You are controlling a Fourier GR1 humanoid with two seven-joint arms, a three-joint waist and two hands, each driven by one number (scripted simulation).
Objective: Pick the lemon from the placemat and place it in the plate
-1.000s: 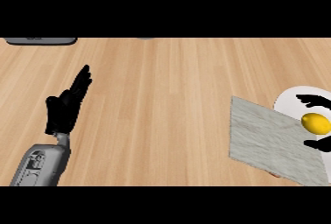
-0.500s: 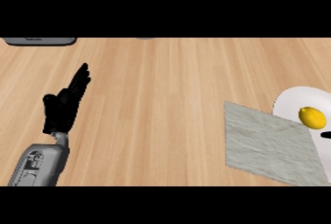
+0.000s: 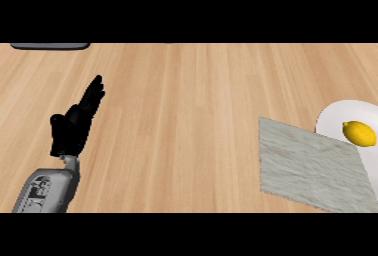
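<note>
From my seat the lemon [image 3: 359, 133] lies on the white plate [image 3: 341, 111] at the right edge of the head view, resting on the plate's surface with nothing touching it, and I read that as the main part of the job being done: the fruit is off the placemat [image 3: 310, 170] and in the dish it was meant for. The placemat, a grey marbled square, sits just beside the plate on the wooden counter [image 3: 192, 100], its far right corner overlapping or tucked against the plate's rim; I cannot tell which lies on top. Nothing lies on the mat. My right hand shows nowhere in this view, so I can say nothing of its fingers. My left hand [image 3: 76, 124] is on the left side of the counter, well apart from both mat and plate, fingers straight and pressed together, pointing up and away, holding nothing; it looks to be resting. A dark flat object [image 3: 50, 46] shows at the top left edge, too cut off to name. As I judge it, what is left is little: confirm the lemon sits steady in the plate and does not roll toward the rim, and keep both arms clear.
</note>
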